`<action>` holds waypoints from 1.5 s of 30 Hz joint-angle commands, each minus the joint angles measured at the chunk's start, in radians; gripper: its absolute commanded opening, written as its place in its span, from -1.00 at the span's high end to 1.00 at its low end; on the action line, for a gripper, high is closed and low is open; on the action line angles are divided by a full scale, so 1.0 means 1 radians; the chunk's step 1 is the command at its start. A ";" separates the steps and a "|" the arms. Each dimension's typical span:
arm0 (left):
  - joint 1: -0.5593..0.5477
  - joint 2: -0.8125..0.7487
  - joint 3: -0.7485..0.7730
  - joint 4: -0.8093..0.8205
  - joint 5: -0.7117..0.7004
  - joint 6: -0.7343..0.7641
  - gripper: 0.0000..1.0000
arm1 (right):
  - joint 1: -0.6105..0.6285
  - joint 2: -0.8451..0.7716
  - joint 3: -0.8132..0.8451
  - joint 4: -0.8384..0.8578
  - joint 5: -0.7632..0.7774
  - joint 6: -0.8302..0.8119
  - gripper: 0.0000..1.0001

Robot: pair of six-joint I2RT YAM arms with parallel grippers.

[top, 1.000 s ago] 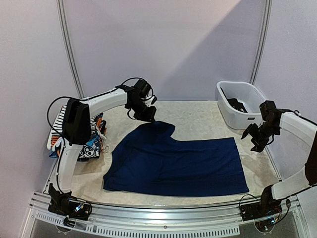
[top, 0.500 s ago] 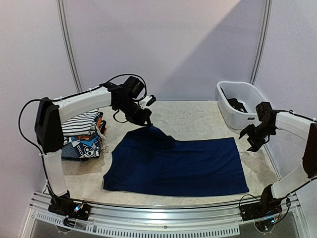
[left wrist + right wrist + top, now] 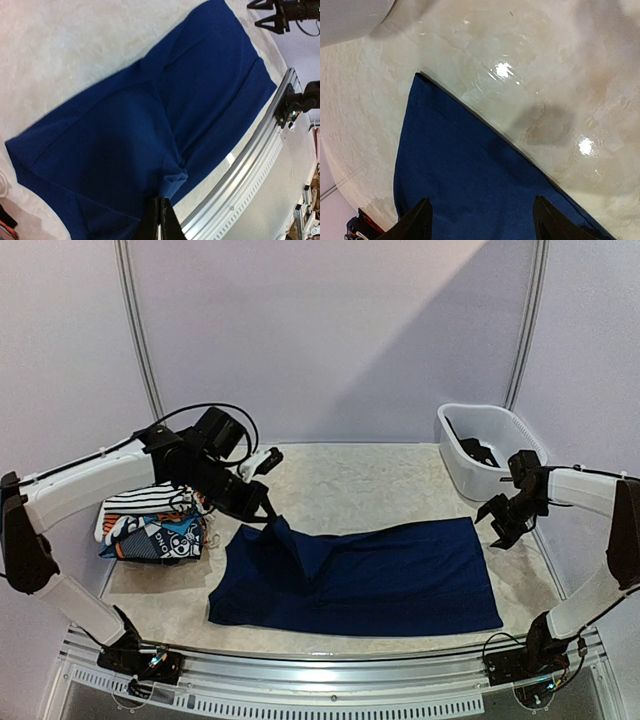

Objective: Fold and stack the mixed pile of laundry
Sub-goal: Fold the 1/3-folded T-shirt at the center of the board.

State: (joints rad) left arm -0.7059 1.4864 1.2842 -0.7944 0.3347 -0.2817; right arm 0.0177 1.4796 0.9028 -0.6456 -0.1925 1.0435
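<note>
Top external camera sat high behind the arm bases, facing down over the whole pale marbled table [image 3: 400, 475]. Both wrist cameras pointed down, close in. All three views shared the plain navy blue cloth garment [image 3: 400, 575].

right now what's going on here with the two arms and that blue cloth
The left gripper is shut on a pinch of the navy garment, holding its far left part up off the table while the rest lies spread flat. The right gripper is open above the garment's far right corner, beside the white tub, holding nothing. A striped garment sits on a cartoon-print garment at the table's left edge.
</note>
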 commanded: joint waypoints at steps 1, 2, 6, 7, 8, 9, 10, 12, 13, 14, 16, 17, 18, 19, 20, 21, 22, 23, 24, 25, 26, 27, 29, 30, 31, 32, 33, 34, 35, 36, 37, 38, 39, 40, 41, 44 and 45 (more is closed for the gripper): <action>-0.038 -0.034 -0.160 0.036 0.048 -0.062 1.00 | 0.025 0.019 -0.014 0.028 0.017 0.029 -0.39; -0.045 -0.037 -0.184 0.035 0.046 -0.066 1.00 | 0.029 0.026 -0.012 0.030 0.018 0.034 -0.39; -0.059 -0.046 -0.234 0.040 0.019 -0.079 1.00 | 0.050 0.051 0.004 0.038 0.030 0.056 -0.38; -0.060 -0.046 -0.237 0.041 0.008 -0.083 1.00 | 0.054 0.059 0.011 0.040 0.033 0.059 -0.38; -0.060 -0.046 -0.239 0.041 -0.001 -0.086 1.00 | 0.059 0.069 0.021 0.042 0.036 0.060 -0.38; -0.060 -0.046 -0.241 0.045 -0.006 -0.090 1.00 | 0.064 0.082 0.034 0.044 0.041 0.060 -0.38; -0.060 -0.045 -0.242 0.048 -0.012 -0.093 1.00 | 0.068 0.090 0.044 0.046 0.045 0.061 -0.38; -0.060 -0.041 -0.244 0.048 -0.020 -0.098 1.00 | 0.072 0.110 0.071 0.051 0.053 0.060 -0.37; -0.061 -0.040 -0.244 0.042 -0.031 -0.100 1.00 | 0.075 0.125 0.085 0.052 0.063 0.060 -0.36; -0.062 -0.042 -0.245 0.034 -0.042 -0.100 1.00 | 0.079 0.135 0.101 0.053 0.074 0.061 -0.35; -0.063 -0.048 -0.251 0.017 -0.061 -0.099 1.00 | 0.087 0.160 0.140 0.046 0.110 0.056 -0.32; -0.063 -0.055 -0.254 0.010 -0.070 -0.099 1.00 | 0.097 0.170 0.164 0.036 0.133 0.051 -0.30; -0.062 -0.061 -0.257 0.004 -0.074 -0.098 1.00 | 0.102 0.185 0.185 0.025 0.155 0.046 -0.28; -0.063 -0.066 -0.260 0.001 -0.075 -0.098 1.00 | 0.113 0.198 0.206 0.022 0.173 0.039 -0.25; -0.063 -0.074 -0.264 -0.003 -0.078 -0.102 1.00 | 0.119 0.217 0.224 0.019 0.185 0.036 -0.24; -0.063 -0.082 -0.270 -0.006 -0.079 -0.104 1.00 | 0.130 0.234 0.240 0.014 0.215 0.035 -0.21; -0.063 -0.092 -0.276 -0.011 -0.081 -0.107 1.00 | 0.139 0.247 0.255 0.011 0.233 0.037 -0.19; -0.063 -0.100 -0.282 -0.018 -0.086 -0.111 1.00 | 0.147 0.267 0.265 0.009 0.247 0.044 -0.17; -0.063 -0.112 -0.288 -0.028 -0.092 -0.114 1.00 | 0.155 0.278 0.272 0.010 0.258 0.053 -0.14; -0.063 -0.124 -0.294 -0.041 -0.097 -0.117 1.00 | 0.162 0.289 0.275 0.015 0.267 0.060 -0.12; -0.063 -0.138 -0.305 -0.052 -0.104 -0.119 1.00 | 0.169 0.298 0.276 0.022 0.270 0.075 -0.10; -0.063 -0.154 -0.315 -0.063 -0.107 -0.124 1.00 | 0.172 0.312 0.278 0.030 0.271 0.083 -0.09; -0.063 -0.190 -0.338 -0.075 -0.111 -0.130 1.00 | 0.182 0.332 0.290 0.040 0.269 0.095 -0.06; -0.063 -0.208 -0.348 -0.079 -0.117 -0.136 1.00 | 0.185 0.350 0.298 0.041 0.266 0.099 -0.05; -0.063 -0.222 -0.360 -0.082 -0.117 -0.139 1.00 | 0.188 0.361 0.311 0.037 0.267 0.099 -0.04; -0.063 -0.234 -0.369 -0.083 -0.115 -0.144 1.00 | 0.190 0.375 0.319 0.037 0.269 0.099 -0.03; -0.063 -0.244 -0.380 -0.083 -0.114 -0.148 1.00 | 0.192 0.385 0.327 0.041 0.268 0.099 -0.02; -0.063 -0.249 -0.389 -0.081 -0.113 -0.152 1.00 | 0.194 0.400 0.336 0.041 0.266 0.099 -0.02; -0.063 -0.251 -0.395 -0.079 -0.112 -0.156 1.00 | 0.196 0.408 0.343 0.041 0.266 0.100 -0.01; -0.063 -0.251 -0.395 -0.080 -0.115 -0.161 1.00 | 0.199 0.417 0.351 0.043 0.267 0.101 -0.01; -0.063 -0.248 -0.393 -0.081 -0.117 -0.163 1.00 | 0.201 0.427 0.356 0.045 0.267 0.101 0.00; -0.063 -0.245 -0.392 -0.082 -0.122 -0.163 1.00 | 0.204 0.432 0.363 0.045 0.266 0.101 0.00; -0.063 -0.242 -0.392 -0.084 -0.125 -0.163 1.00 | 0.208 0.441 0.369 0.043 0.265 0.100 0.01; -0.063 -0.240 -0.391 -0.085 -0.127 -0.163 1.00 | 0.212 0.447 0.375 0.042 0.266 0.099 0.02; -0.063 -0.238 -0.393 -0.086 -0.129 -0.162 1.00 | 0.215 0.456 0.380 0.042 0.267 0.098 0.03; -0.063 -0.232 -0.390 -0.088 -0.128 -0.160 1.00 | 0.228 0.473 0.388 0.038 0.274 0.101 0.08; -0.063 -0.230 -0.390 -0.089 -0.127 -0.157 1.00 | 0.229 0.478 0.391 0.036 0.276 0.102 0.10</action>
State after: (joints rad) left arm -0.7547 1.2453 0.9005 -0.8593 0.2188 -0.4374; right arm 0.2287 1.9224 1.2705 -0.6033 0.0528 1.1366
